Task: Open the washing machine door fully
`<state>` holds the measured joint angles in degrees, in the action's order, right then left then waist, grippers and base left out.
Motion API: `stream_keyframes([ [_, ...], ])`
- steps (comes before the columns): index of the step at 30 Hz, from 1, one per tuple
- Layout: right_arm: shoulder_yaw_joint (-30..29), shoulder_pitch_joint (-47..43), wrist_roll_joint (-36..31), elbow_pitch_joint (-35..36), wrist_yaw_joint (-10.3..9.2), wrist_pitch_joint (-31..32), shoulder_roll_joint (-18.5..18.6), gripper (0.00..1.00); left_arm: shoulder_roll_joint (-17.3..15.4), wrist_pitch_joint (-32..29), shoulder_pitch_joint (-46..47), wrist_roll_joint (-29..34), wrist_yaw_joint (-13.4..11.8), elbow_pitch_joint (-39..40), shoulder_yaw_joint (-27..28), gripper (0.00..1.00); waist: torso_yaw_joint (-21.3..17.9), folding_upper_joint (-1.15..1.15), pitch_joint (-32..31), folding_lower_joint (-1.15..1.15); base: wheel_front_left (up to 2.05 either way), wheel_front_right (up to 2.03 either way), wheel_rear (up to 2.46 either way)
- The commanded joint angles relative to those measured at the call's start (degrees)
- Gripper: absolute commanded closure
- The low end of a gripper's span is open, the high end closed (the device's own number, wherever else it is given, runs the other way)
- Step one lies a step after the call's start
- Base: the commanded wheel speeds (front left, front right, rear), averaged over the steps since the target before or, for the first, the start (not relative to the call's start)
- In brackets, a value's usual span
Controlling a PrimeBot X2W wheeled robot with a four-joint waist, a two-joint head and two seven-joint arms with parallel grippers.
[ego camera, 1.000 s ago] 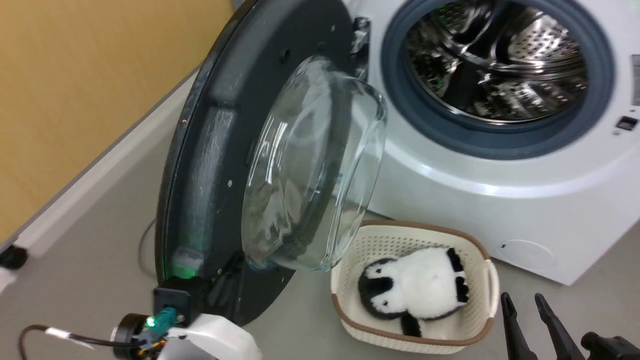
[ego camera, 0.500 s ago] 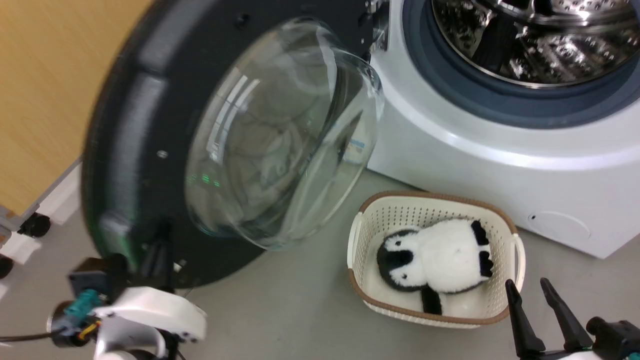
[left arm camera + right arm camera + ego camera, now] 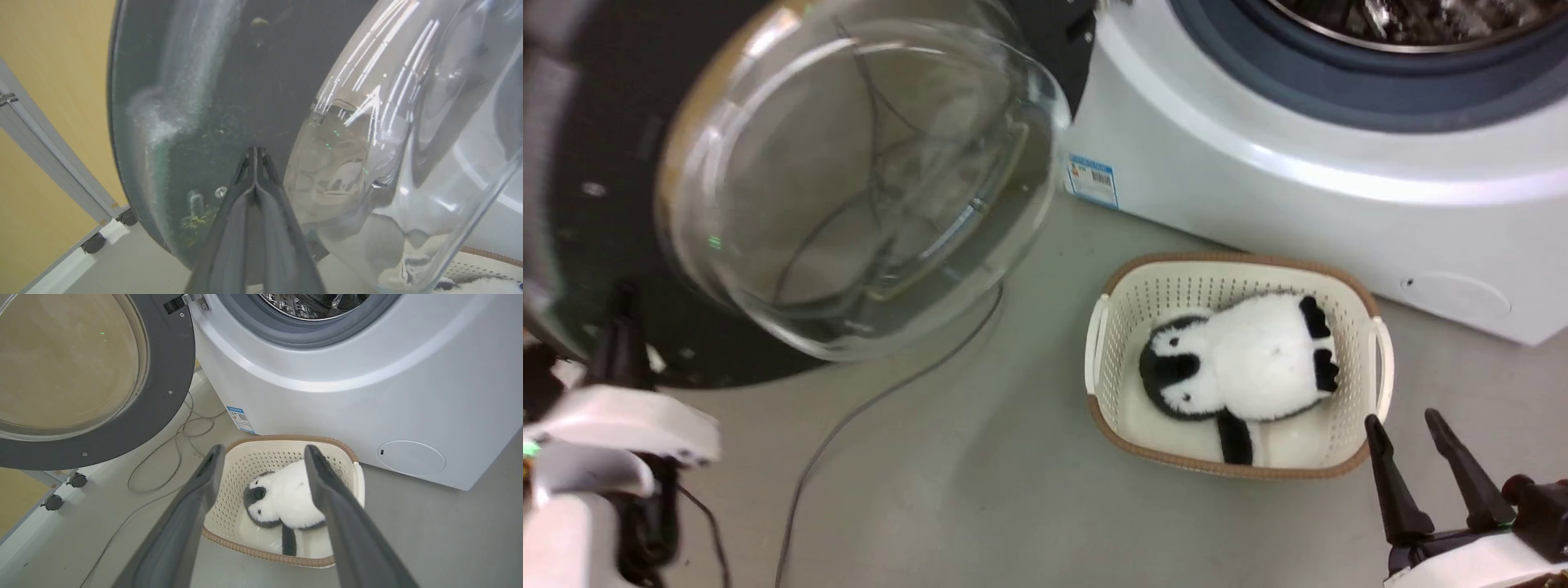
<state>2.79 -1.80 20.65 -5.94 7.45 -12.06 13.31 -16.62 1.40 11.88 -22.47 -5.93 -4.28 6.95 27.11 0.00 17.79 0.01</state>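
The left gripper, jaws together, is seemingly resting its tips against the inner face of the washing machine door straight ahead, while the right gripper, jaws apart, is hanging well away.

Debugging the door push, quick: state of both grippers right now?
Left gripper: shut, holding nothing, tips at the door inner face.
Right gripper: open, empty, near the basket.

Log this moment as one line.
washing machine door: wide open | left gripper: shut, tips at door's inner face | right gripper: open, empty, beside basket | basket: penguin plush inside
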Motion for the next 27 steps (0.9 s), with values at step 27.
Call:
stream_keyframes([
  [27, -3.1, 0.3, -0.3, 1.5, 0.03, 0.5, 0.8, 0.0, -5.5, 9.5, 13.2, 0.2, 3.1, -19.4, 0.0, 1.0, -1.7, 0.0, 0.9, -0.01, 0.0, 0.0, 0.0],
])
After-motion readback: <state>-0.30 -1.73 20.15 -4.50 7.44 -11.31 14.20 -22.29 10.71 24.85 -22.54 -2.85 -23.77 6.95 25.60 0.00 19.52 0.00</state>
